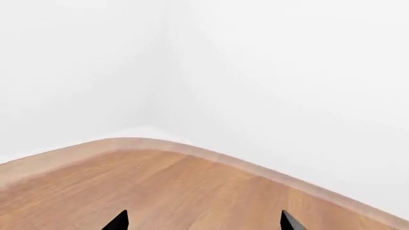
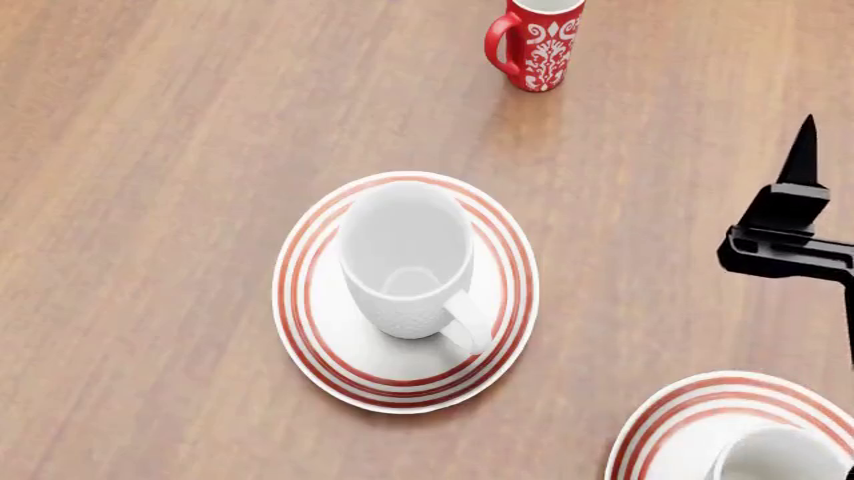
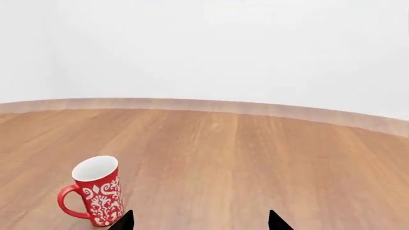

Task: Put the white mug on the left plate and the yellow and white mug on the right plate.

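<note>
The white mug stands upright on the left plate, its handle toward the near right. At the bottom right corner lies the right plate. A mug rim with a white inside stands on it, cut by the frame edge. Its outer colour is hidden, so I cannot tell whether it is the yellow and white mug. My right gripper is open over bare wood, one black finger showing above the right plate. My left gripper is open over bare tabletop, holding nothing.
A red mug with white ornament stands at the far side of the table, close beside the right gripper's fingertip in the right wrist view. The wooden table's rounded far edge meets a white wall.
</note>
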Available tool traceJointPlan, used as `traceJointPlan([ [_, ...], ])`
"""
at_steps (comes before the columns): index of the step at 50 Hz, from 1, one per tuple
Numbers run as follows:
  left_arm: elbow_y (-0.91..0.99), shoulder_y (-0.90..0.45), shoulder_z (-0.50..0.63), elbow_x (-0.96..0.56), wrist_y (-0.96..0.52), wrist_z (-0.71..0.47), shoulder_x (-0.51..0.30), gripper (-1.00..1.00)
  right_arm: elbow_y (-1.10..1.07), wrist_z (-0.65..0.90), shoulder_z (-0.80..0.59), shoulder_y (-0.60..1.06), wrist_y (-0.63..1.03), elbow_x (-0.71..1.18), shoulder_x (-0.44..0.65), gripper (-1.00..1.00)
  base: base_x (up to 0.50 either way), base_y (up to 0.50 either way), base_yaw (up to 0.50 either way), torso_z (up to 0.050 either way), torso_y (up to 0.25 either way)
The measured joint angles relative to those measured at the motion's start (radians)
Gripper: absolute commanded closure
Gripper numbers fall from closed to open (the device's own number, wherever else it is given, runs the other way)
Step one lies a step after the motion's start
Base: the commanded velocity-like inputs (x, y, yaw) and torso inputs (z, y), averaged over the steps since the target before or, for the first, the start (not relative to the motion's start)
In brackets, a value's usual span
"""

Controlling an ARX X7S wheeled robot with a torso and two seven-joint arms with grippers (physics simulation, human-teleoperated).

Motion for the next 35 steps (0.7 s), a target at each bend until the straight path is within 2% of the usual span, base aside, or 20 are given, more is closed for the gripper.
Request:
traceJointPlan([
  [19, 0.075, -0.227, 0.01, -0.21, -0.064, -0.136, -0.116, -1.0, -0.302, 0.101, 0.05, 0.025, 0.149, 0.104, 0.074, -1.0, 0.0, 0.0, 0.0, 0.0, 0.0],
  [26, 0.115, -0.302, -0.01, -0.272, -0.061, -0.176, -0.159, -1.0, -0.421, 0.109, 0.072, -0.006, 0.125, 0.093, 0.09, -1.0, 0.0, 0.0, 0.0, 0.0, 0.0],
  [35, 0.162, -0.376, -0.015, -0.268, -0.063, -0.204, -0.189, -1.0, -0.534, 0.093, 0.099, -0.07, 0.03, 0.036, 0.09, -1.0, 0.0, 0.0, 0.0, 0.0, 0.0],
])
